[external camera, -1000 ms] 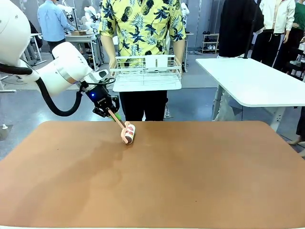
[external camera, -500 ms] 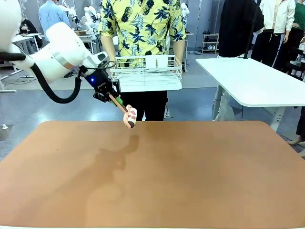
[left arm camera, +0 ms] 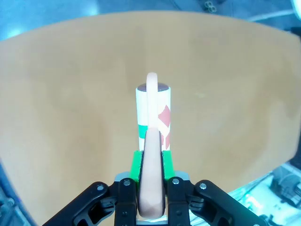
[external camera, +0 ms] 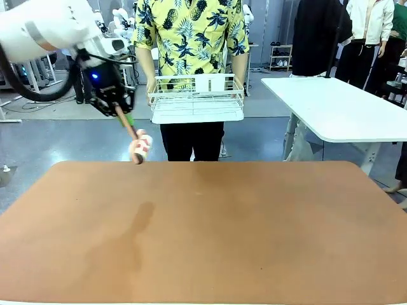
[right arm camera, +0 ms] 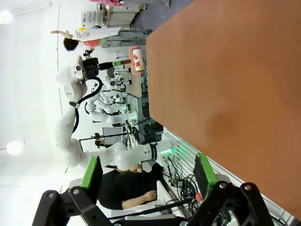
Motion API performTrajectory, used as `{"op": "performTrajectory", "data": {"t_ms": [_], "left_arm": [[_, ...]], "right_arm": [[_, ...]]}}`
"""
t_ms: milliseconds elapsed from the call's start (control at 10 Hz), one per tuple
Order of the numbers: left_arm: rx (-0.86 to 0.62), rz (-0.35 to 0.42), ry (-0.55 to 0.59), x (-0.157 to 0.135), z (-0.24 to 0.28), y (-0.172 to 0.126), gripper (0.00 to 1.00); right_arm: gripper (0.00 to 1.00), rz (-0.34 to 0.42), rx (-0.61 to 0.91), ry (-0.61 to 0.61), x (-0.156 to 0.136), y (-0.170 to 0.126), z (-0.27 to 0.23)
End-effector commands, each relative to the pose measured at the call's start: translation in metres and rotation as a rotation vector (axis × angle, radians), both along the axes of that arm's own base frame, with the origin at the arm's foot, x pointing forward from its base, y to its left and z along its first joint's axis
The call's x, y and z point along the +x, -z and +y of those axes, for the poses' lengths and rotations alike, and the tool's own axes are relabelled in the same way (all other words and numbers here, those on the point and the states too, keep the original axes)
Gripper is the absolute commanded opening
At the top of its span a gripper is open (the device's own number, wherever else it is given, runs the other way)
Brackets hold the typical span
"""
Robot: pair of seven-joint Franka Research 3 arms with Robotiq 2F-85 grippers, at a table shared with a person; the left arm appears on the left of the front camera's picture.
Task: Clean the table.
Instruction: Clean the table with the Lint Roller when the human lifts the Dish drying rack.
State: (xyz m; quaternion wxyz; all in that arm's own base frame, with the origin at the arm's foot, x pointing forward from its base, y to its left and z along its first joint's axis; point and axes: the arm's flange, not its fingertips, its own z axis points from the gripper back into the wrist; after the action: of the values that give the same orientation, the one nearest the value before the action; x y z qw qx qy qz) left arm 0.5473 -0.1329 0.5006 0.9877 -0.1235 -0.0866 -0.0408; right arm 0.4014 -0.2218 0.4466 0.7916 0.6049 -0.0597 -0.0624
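Note:
My left gripper (external camera: pixel 118 109) hangs in the air over the far left edge of the reddish-brown table (external camera: pixel 222 222), shut on the pink handle of a lint roller (external camera: pixel 139 148). The roller's white head, with red and green marks, points down and clears the top. From the left wrist, the roller (left arm camera: pixel 153 110) sticks straight out between the green pads of the gripper (left arm camera: pixel 151 162), with the table (left arm camera: pixel 70 94) below. My right gripper (right arm camera: pixel 148 172) stands open with nothing in it, off the side of the table (right arm camera: pixel 225 70); the roller (right arm camera: pixel 137 59) is seen far off.
A person in a yellow patterned shirt stands at the far side, holding a white wire rack (external camera: pixel 196 101) at waist height. A white-topped table (external camera: pixel 337 108) stands at the back right. Other people stand farther off.
My left arm has lifted the lint roller off the table's far edge and swung it up and to the left. The person and the rack have stayed put.

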Motion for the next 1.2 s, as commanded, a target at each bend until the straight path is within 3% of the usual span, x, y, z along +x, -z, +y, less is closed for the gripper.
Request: {"op": "performTrajectory", "data": {"t_ms": [0,300,500,700,900,1000,1100], "left_arm": [[0.185,0.037,-0.065,-0.036,0.024,-0.015,0.21],[0.258,0.026,-0.092,-0.068,0.088,-0.039,0.21],[0.267,-0.005,-0.099,-0.084,0.116,-0.039,0.21],[0.302,-0.001,-0.065,-0.089,0.131,-0.037,0.21],[0.254,-0.064,0.003,-0.088,0.138,-0.036,0.21],[0.272,0.014,-0.076,-0.084,0.130,-0.039,0.21],[0.272,0.014,-0.076,-0.084,0.130,-0.039,0.21]], "right_arm": [[1.00,-0.005,0.003,-0.003,-0.001,-0.002,0.001],[1.00,-0.005,0.003,-0.003,-0.001,-0.002,0.001],[1.00,-0.005,0.003,-0.003,-0.001,-0.002,0.001],[1.00,-0.005,0.003,-0.003,-0.001,-0.002,0.001],[1.00,-0.005,0.003,-0.003,-0.001,-0.002,0.001],[1.00,-0.005,0.003,-0.003,-0.001,-0.002,0.001],[1.00,-0.005,0.003,-0.003,-0.001,-0.002,0.001]]}}
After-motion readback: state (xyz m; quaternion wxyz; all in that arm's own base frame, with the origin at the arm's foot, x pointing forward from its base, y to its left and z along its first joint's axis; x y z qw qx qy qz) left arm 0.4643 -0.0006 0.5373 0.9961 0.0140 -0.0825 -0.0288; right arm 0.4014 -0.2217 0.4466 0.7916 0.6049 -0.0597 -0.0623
